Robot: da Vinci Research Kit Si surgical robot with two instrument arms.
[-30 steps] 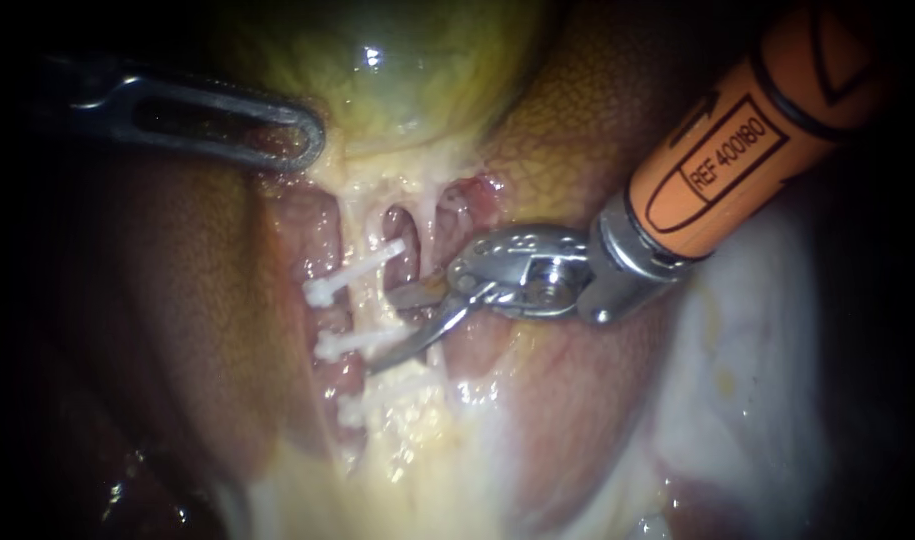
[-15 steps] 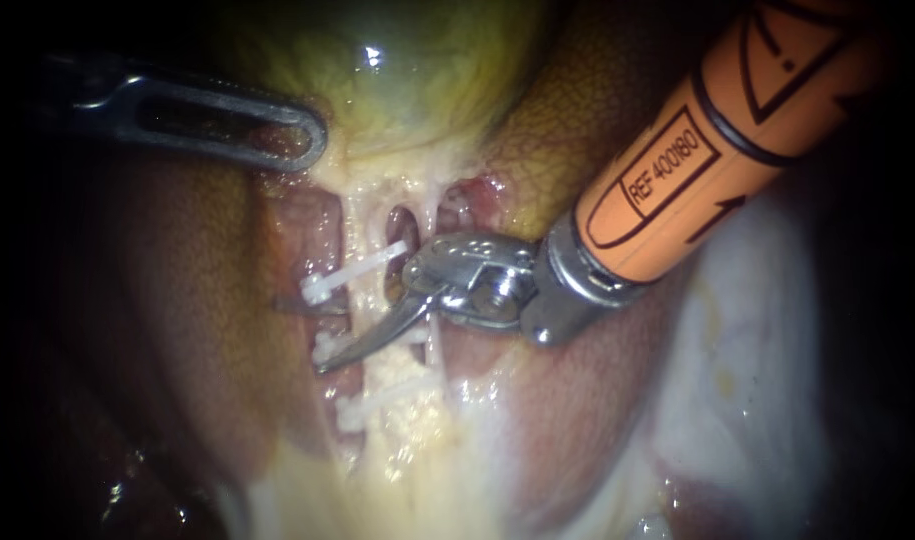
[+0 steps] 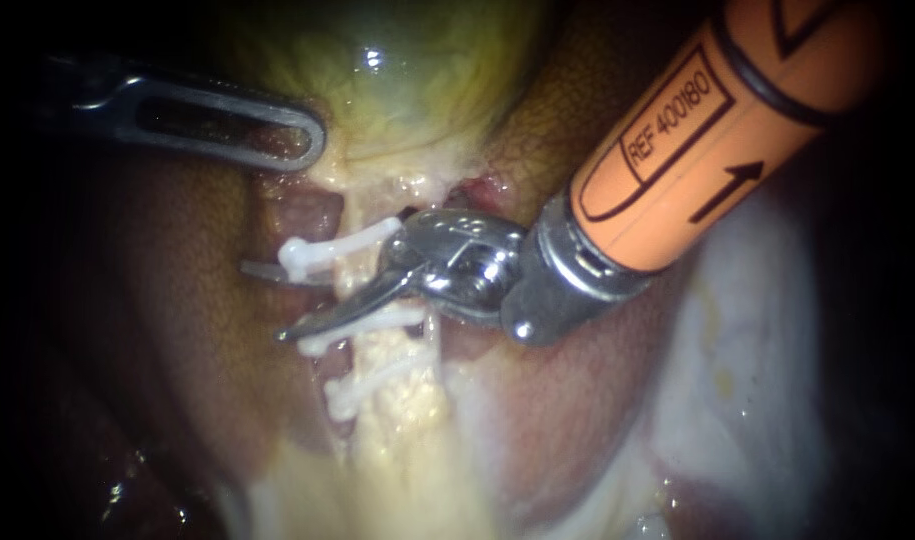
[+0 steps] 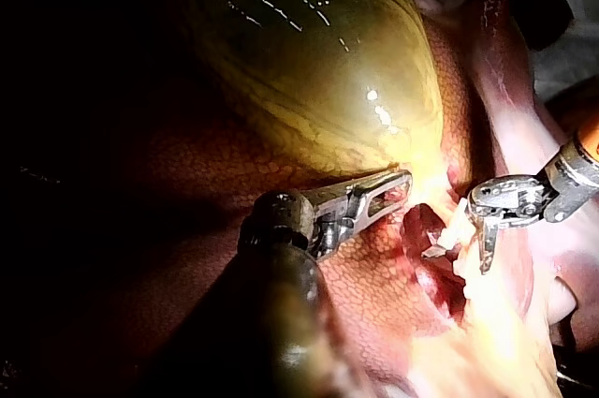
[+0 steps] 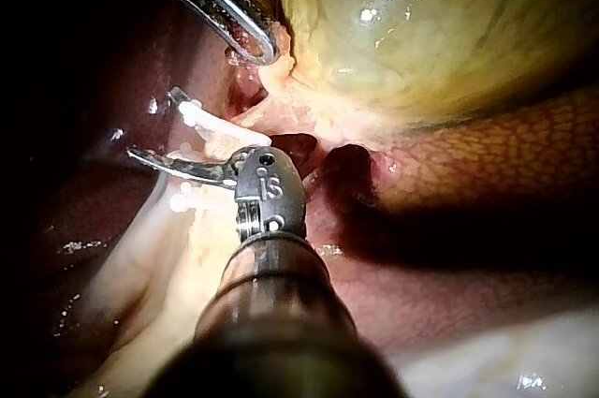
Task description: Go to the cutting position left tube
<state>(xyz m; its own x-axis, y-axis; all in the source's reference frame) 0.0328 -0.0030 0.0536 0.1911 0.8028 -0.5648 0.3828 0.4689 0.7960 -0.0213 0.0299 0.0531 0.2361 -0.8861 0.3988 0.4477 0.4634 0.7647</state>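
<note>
Three white clips (image 3: 332, 250) are seen across the left tube (image 3: 355, 272), which is stretched below the gallbladder (image 3: 417, 80). The right instrument (image 3: 264, 300) is seen entering from the upper right. Its curved jaws are spread, and the tube is straddled by them between the upper and middle clips. The left instrument (image 3: 302, 140) is placed at the gallbladder's neck, where its jaws appear to be clamped on gallbladder tissue, though that spot is dimly lit.
</note>
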